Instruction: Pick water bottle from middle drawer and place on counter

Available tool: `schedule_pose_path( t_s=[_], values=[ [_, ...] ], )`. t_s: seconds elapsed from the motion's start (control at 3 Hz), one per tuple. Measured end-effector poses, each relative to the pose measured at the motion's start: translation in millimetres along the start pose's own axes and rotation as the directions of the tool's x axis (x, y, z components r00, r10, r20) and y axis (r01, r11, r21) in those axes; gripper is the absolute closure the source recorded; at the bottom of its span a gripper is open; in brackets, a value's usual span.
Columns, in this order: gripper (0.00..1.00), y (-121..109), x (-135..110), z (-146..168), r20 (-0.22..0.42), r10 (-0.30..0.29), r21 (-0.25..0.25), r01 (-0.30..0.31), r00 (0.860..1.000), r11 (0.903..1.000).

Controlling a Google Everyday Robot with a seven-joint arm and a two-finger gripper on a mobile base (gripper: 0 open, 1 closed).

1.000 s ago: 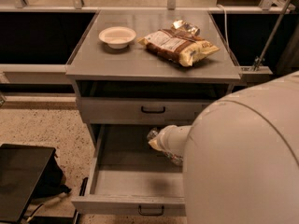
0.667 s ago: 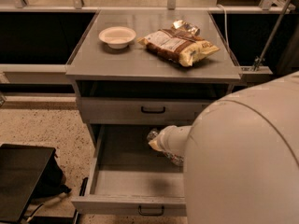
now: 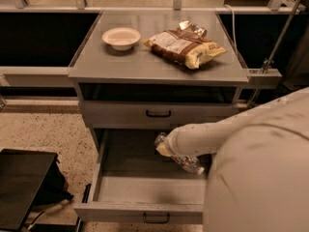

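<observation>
The bottle (image 3: pixel 189 164) is held on its side in the open drawer (image 3: pixel 145 190), just above the right part of its bottom and toward the back. You see only the two ends of it. One clear end comes out just above the tip of the arm (image 3: pixel 212 132), and the other end points to the front right. The arm covers the middle of the bottle.

The gripper (image 3: pixel 165 148) is at the pale, yellowish tip of the arm, down inside the drawer and directly over the bottle. It grips the bottle. The arm reaches in from the lower right, where the big white body (image 3: pixel 260 178) of the robot fills the corner.

The drawer is pulled far out, and its small black handle (image 3: pixel 156 218) sits on the front panel. The upper drawer (image 3: pixel 120 114) above it is closed.

On the bench (image 3: pixel 120 64) you find a white bowl (image 3: pixel 121 36) at the back left. A chip bag (image 3: pixel 183 47) lies flat to the right of it, near but not touching. A black case (image 3: pixel 19 185) stands on the speckled floor (image 3: pixel 48 129) to the left of the cabinet.
</observation>
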State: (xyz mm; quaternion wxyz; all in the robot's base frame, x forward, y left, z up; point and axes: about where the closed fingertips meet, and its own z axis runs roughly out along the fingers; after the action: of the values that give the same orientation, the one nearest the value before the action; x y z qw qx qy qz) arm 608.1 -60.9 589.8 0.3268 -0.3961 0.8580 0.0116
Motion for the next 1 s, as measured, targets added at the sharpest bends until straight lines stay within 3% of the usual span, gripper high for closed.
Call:
schedule_pose_path(
  t_s=[0.33, 0.67, 1.0],
  values=[
    [1.00, 8.3, 14.7, -43.2, -0.018, -0.139, 0.009, 0.139, 0.990, 0.9902],
    [1.00, -7.2, -20.4, -71.6, 0.086, -0.352, 0.102, 0.343, 0.932, 0.9337],
    [1.00, -12.9, -19.4, -74.9, 0.083, -0.395, 0.119, 0.384, 0.915, 0.9155]
  ],
)
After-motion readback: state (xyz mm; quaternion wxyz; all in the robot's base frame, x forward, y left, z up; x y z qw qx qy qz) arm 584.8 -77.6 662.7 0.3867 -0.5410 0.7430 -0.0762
